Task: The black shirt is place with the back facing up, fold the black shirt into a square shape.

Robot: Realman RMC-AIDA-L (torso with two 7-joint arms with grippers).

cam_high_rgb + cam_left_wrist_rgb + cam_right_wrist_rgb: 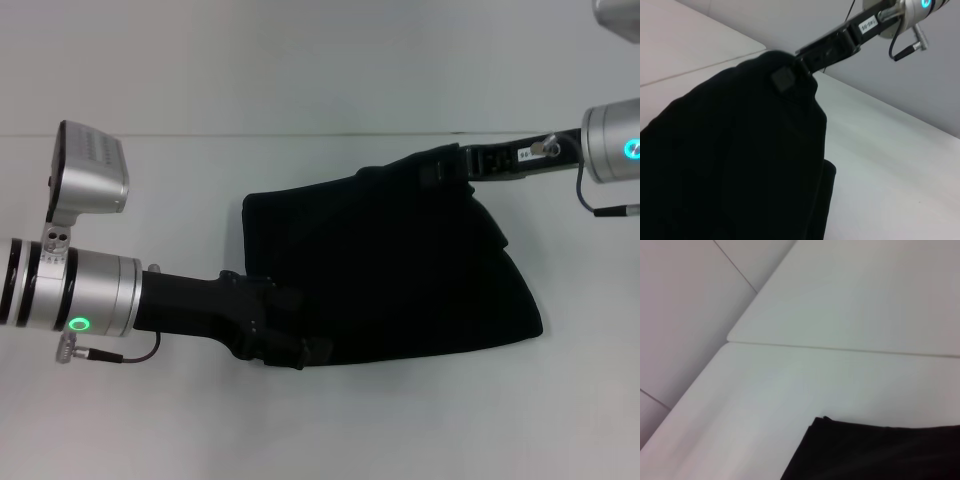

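The black shirt point(400, 270) lies bunched and partly folded on the white table point(150, 420), near the middle and a little to the right, its far edge running up toward the right and its near-right corner ending in a rounded point. The left gripper point(300, 350) reaches in from the left at the shirt's near-left corner, its dark fingers open above the cloth edge there. The right gripper point(440, 165) comes in from the far right and pinches the shirt's far edge, where the fabric is lifted into a small peak. In the left wrist view the shirt point(740, 165) fills the near part of the picture as 1 dark draped mass, and the right gripper point(790, 75) shows at its top, closed narrow on the raised cloth. The right wrist view shows only a corner of the shirt point(875, 452) with layered edges resting on the table point(790, 385).
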